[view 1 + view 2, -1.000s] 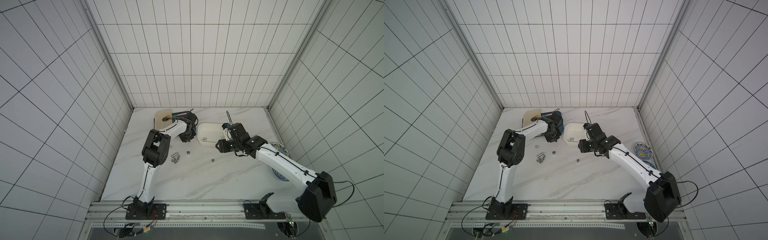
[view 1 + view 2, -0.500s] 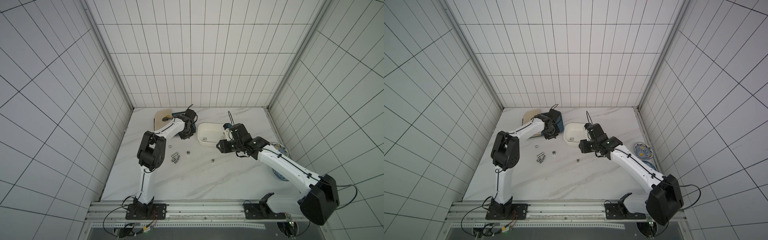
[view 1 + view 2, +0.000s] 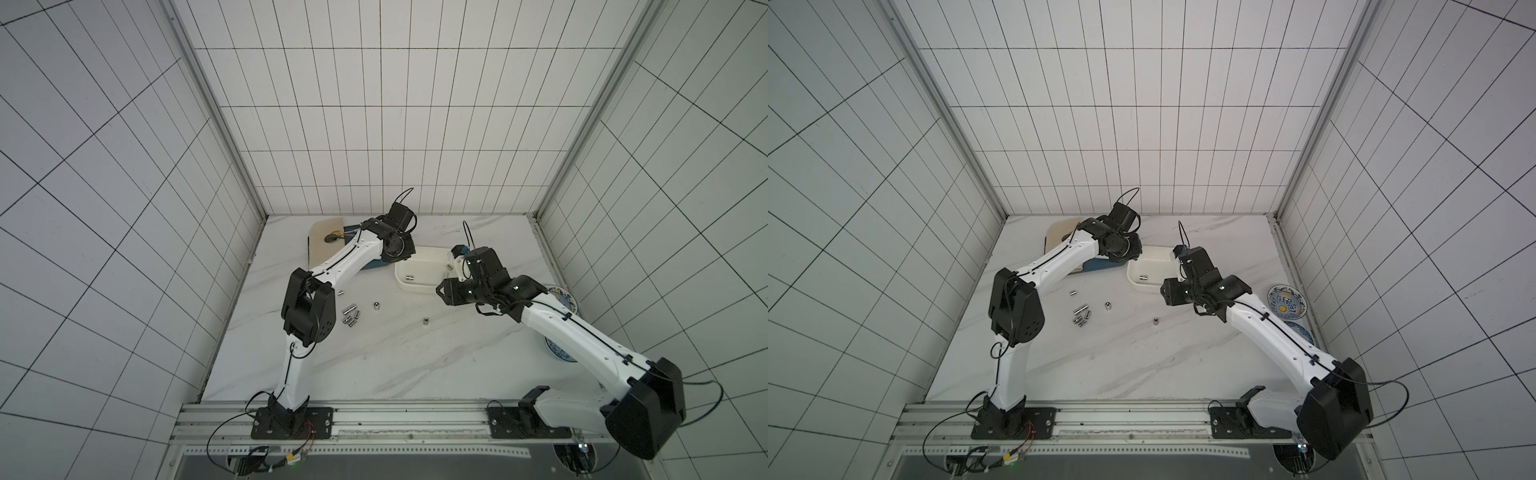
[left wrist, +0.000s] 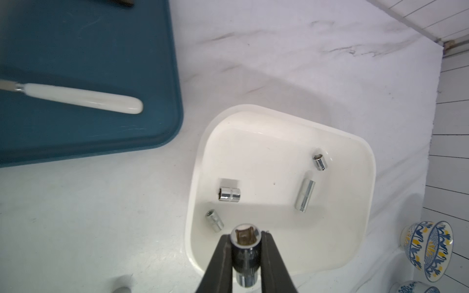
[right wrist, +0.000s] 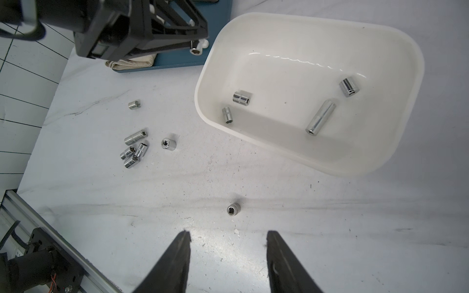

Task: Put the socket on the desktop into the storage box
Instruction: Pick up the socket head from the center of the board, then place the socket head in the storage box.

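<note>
My left gripper (image 4: 245,237) is clamped on a chrome socket (image 4: 245,256) at the rim of the white storage box (image 4: 279,111); four sockets (image 4: 229,194) inside. My right gripper (image 5: 227,234) is part-open, empty, near a lone socket (image 5: 233,210) on the table (image 5: 355,228).

The storage box (image 5: 279,38) is white, the tray (image 4: 76,38) dark blue, each socket (image 5: 241,98) chrome.
</note>
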Action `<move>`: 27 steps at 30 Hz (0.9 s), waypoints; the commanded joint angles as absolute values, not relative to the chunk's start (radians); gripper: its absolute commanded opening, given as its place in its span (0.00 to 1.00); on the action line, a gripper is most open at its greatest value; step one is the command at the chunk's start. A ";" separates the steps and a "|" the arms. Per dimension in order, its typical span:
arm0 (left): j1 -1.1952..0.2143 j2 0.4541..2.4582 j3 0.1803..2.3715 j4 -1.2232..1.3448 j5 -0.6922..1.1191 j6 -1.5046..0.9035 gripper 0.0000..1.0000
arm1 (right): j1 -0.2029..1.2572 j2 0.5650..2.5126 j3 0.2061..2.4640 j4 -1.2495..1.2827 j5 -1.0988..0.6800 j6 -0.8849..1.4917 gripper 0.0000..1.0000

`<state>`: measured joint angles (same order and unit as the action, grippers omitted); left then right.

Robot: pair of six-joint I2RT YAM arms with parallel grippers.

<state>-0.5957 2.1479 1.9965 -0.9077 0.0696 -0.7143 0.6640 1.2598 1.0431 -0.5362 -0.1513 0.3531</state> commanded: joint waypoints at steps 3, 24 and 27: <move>-0.618 2.259 2.096 -0.922 0.130 -0.644 0.19 | 0.645 1.238 1.009 -0.546 -0.143 0.362 0.52; -0.627 2.463 2.231 -0.979 0.149 -0.620 0.21 | 0.620 1.236 0.984 -0.534 -0.157 0.367 0.52; -0.627 2.474 2.231 -0.980 0.147 -0.620 0.21 | 0.619 1.235 0.982 -0.532 -0.158 0.367 0.52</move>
